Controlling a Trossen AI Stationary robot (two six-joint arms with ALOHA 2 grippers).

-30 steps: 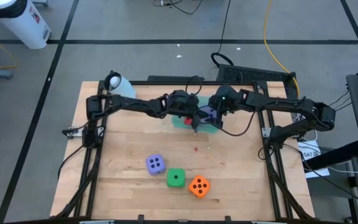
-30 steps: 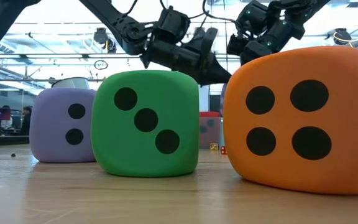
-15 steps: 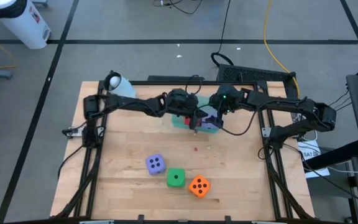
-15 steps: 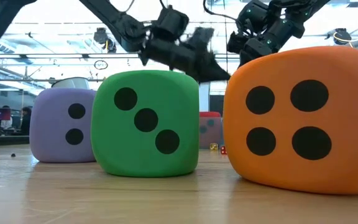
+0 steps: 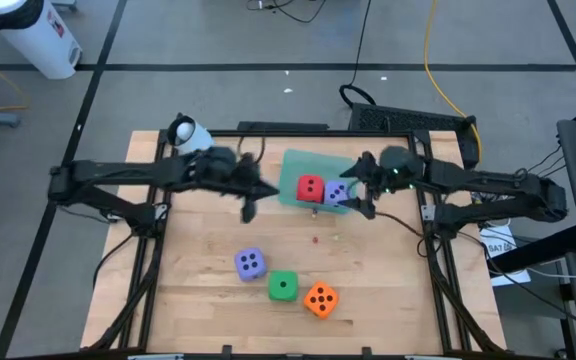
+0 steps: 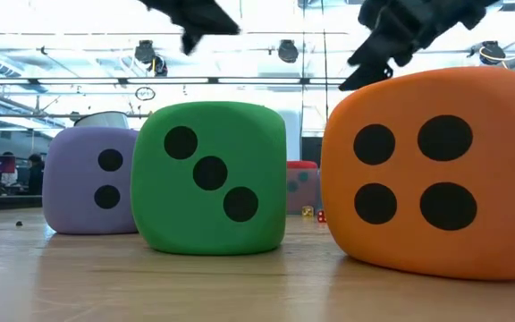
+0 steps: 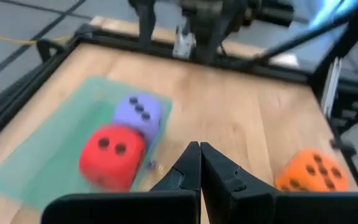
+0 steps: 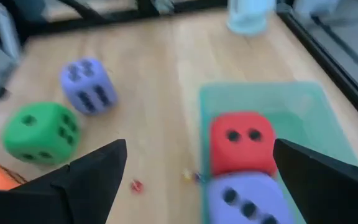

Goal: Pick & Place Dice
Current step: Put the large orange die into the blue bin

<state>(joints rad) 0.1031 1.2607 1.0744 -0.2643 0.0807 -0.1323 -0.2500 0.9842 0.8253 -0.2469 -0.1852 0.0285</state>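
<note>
A green bin (image 5: pixel 298 165) lies on the far middle of the table. In it sit the red die (image 5: pixel 310 188) and a purple die (image 5: pixel 336 193), side by side. The other purple die (image 5: pixel 250 263), the green die (image 5: pixel 283 286) and the orange die (image 5: pixel 319 299) stand in a row near the table's near edge. My left gripper (image 7: pixel 199 155) is shut and empty. It hovers left of the bin (image 5: pixel 250 203). My right gripper (image 8: pixel 199 149) is wide open. It hovers just right of the bin's purple die (image 8: pixel 247 199).
A white cup (image 5: pixel 186 133) stands at the table's far left corner. Tiny specks, one red (image 8: pixel 135 185), lie on the wood near the bin. The black frame rails (image 5: pixel 433 230) run along both table sides. Bare wood lies between the bin and the three near dice.
Both grippers have drawn away from the bin and risen, the left toward the table's left, the right toward its right. The purple die that sat under the right gripper now lies uncovered in the bin beside the red one.
</note>
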